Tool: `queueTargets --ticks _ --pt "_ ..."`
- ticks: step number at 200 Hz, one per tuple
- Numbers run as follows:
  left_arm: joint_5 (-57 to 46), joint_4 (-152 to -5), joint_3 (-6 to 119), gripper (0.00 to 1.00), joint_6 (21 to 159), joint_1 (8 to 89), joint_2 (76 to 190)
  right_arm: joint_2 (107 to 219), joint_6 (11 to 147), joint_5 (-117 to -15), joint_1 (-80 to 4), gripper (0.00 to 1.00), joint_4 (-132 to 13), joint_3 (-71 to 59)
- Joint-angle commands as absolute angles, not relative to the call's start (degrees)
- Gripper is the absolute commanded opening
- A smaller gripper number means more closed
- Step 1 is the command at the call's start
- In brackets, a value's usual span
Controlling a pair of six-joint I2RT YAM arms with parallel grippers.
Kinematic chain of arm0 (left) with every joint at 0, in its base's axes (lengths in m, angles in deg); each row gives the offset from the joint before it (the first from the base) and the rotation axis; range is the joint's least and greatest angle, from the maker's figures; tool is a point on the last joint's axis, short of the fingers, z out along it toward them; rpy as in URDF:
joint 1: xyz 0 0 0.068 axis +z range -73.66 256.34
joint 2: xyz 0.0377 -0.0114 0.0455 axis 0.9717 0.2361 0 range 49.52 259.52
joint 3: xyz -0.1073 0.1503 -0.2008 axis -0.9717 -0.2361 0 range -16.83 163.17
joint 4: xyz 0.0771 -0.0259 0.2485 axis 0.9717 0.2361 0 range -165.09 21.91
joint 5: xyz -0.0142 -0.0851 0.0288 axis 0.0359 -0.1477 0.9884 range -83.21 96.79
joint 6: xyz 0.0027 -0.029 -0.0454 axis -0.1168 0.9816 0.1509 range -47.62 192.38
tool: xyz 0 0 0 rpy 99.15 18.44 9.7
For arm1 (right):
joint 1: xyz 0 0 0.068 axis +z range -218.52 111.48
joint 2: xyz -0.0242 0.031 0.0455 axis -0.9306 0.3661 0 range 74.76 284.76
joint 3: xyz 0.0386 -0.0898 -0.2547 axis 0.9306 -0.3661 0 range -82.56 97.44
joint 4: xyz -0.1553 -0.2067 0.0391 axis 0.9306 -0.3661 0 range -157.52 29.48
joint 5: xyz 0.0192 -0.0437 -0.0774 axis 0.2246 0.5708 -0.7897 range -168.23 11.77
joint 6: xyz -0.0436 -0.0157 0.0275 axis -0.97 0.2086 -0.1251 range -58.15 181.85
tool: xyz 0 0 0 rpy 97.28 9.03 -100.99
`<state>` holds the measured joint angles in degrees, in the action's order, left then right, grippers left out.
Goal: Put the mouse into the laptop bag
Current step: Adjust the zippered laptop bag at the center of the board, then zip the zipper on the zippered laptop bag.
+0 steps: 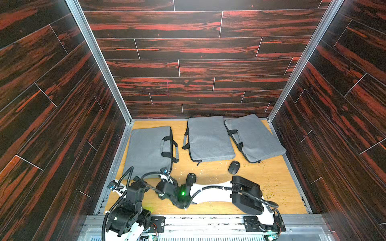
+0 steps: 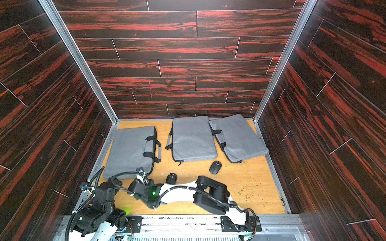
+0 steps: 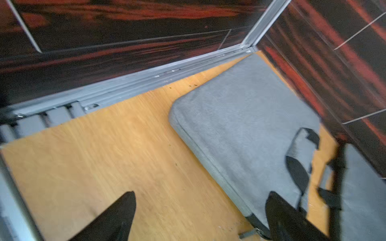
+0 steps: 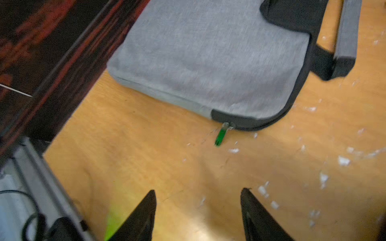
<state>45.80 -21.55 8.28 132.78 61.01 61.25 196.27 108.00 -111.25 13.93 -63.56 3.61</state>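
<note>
In both top views I see three bags lying flat on the pale wooden tabletop. My landmark is the grey fabric laptop bag with black handles that lies along the left wall. A second grey bag lies to its right, and a third grey bag, turned at an angle, lies further right, just beside the second.

The black oval computer mouse sits on bare wood well to the right of the landmark bag, outside every bag. A second black mouse lies just right of the landmark bag's near right corner, partly covered by the right arm. That arm reaches across to the same corner. The left arm is folded by the bag's near left corner. From up here both sets of fingers are hidden.

In the left wrist view, which is blurred, the left gripper has its jaws spread wide with nothing between them. One finger is over bare wood and the other over the landmark bag's edge. I cannot tell whether it touches.

In the right wrist view the right gripper has its jaws apart and empty, over bare wood short of the landmark bag's corner. There a metal zip pull, tinted green, hangs from the bag's zip. White flecks dot the wood beside it.
</note>
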Motion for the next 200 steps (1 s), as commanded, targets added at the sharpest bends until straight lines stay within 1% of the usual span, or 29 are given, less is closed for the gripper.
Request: queueTargets --ticks 1,27,42,57,68,79,91,108,165,184,200 --pt "48.14 -22.43 9.41 1.0 132.55 62.57 65.18 199.37 114.55 -114.55 13.66 0.65 -61.92 4.0" --pt "46.4 -25.94 8.91 1.0 130.22 67.75 66.11 204.17 116.66 -117.12 13.42 0.65 -67.6 9.82" --pt "38.06 -30.95 7.12 1.0 127.1 73.35 67.48 206.73 118.11 -117.78 12.58 0.65 -71.07 13.08" --pt "30.06 -32.67 6.2 1.0 126.51 79.69 71.11 208.18 118.5 -116.87 11.34 0.65 -70.73 13.77" --pt "28.07 -32.3 6.46 1.0 126.66 83.12 73.48 209.27 118.43 -115.72 10.41 0.65 -70.42 14.41" --pt "25.89 -33.45 6.32 1.0 126.06 84.92 74.66 210.15 118.83 -114.59 9.39 0.64 -70.62 15.06" --pt "23.84 -34.82 5.63 1.0 125.56 85.78 75.01 210.85 119.01 -113.92 8.42 0.64 -70.62 15.5" --pt "23.65 -34.33 5.52 1.0 125.6 86.15 74.15 212.51 118.81 -114.19 7.63 0.64 -71.6 17.12" --pt "23.42 -32.44 5.41 1.0 125.53 86.44 70.7 220.93 118.81 -113.97 7.35 0.63 -80.72 29.88" --pt "23.53 -32.29 5.31 1.0 125.52 86.38 70.24 221.8 119.43 -115.36 7.36 0.63 -83.23 31.44" --pt "23.55 -32.02 5.41 1.0 125.55 86.45 69.85 221.25 120.97 -117.35 7.35 0.61 -85.45 30.47"
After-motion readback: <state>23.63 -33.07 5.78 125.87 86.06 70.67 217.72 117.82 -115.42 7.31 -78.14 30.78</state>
